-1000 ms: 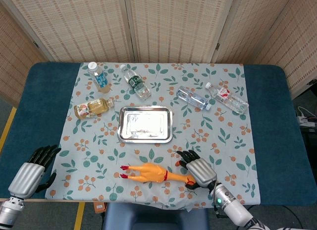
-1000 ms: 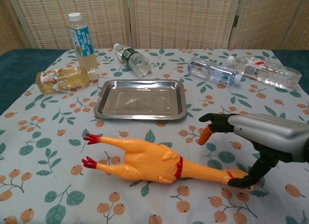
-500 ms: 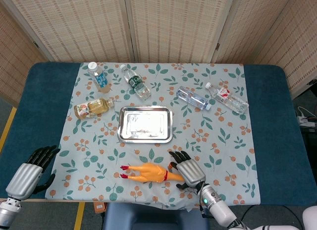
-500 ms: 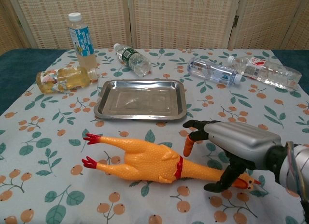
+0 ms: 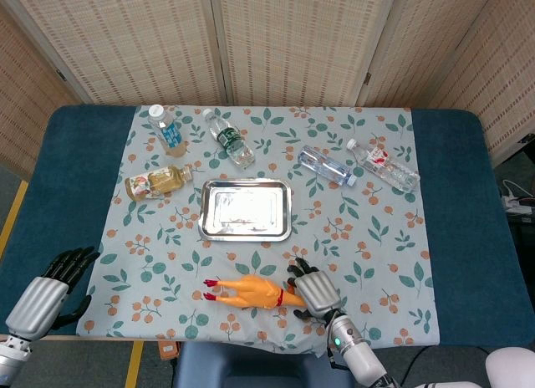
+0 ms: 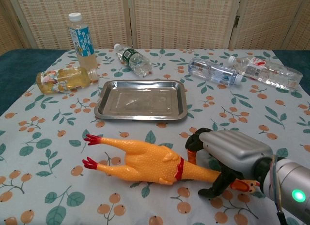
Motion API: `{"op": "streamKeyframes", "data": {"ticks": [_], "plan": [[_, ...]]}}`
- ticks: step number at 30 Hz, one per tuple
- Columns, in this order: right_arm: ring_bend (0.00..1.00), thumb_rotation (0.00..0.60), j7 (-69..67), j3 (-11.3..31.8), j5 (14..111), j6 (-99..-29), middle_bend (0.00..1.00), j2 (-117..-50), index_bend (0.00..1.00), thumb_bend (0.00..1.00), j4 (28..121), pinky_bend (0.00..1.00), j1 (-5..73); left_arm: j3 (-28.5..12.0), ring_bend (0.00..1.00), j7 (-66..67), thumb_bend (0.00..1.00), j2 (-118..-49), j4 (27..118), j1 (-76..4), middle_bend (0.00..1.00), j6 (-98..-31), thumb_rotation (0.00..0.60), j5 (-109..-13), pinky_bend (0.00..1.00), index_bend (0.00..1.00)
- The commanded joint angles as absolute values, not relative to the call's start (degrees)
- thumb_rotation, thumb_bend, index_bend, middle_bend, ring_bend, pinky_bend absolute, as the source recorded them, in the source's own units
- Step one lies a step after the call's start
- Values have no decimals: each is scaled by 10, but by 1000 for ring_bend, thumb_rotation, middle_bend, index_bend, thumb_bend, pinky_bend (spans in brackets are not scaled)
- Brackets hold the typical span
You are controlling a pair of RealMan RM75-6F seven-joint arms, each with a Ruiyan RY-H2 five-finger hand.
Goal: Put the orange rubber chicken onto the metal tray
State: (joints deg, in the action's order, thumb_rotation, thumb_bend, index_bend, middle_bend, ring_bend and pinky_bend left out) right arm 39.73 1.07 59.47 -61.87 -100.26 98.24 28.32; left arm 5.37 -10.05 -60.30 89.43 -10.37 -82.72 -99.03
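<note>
The orange rubber chicken lies flat on the tablecloth near the front edge, red feet to the left, head to the right. My right hand sits over its neck, fingers curled down the far side and thumb against the near side, gripping it. The beak sticks out past the hand. The metal tray lies bare just beyond the chicken, mid-table. My left hand rests at the front left corner, off the cloth, fingers apart and holding nothing; the chest view does not show it.
An upright blue-label bottle, a lying amber bottle and a lying green-label bottle sit left of and behind the tray. Two clear bottles lie at back right.
My right hand has slid left along the chicken's neck from the head end, and its fingers have curled down around the neck. The chicken and the left hand have stayed put.
</note>
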Motion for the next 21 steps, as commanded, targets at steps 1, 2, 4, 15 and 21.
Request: {"op": "streamKeyframes", "data": {"ticks": [1,2,4,15,21], "plan": [[480,600,410,7,587,-629,395,-1007,737,156,983,760,284,55,0,-102,466,-602,894,-103,0,-829,600,-992,74,0],[515,600,412,6,591,-635,420,-1008,761,168,983,795,283,55,0,-102,466,-602,894,-103,0,-829,600,-993,74,0],[610,600,403,6,606,-646,491,-1007,830,207,989,893,279,56,0,-100,465,-602,894,-103,0,-829,600,-994,74,0],[751,600,368,15,680,-686,568,-961,907,287,1047,1000,272,55,0,-86,464,-605,899,-103,0,-823,600,-988,74,0],[843,600,314,30,716,-690,611,-944,931,334,1054,1000,273,52,0,-89,464,-614,891,-106,0,-833,600,-1000,84,0]]}}
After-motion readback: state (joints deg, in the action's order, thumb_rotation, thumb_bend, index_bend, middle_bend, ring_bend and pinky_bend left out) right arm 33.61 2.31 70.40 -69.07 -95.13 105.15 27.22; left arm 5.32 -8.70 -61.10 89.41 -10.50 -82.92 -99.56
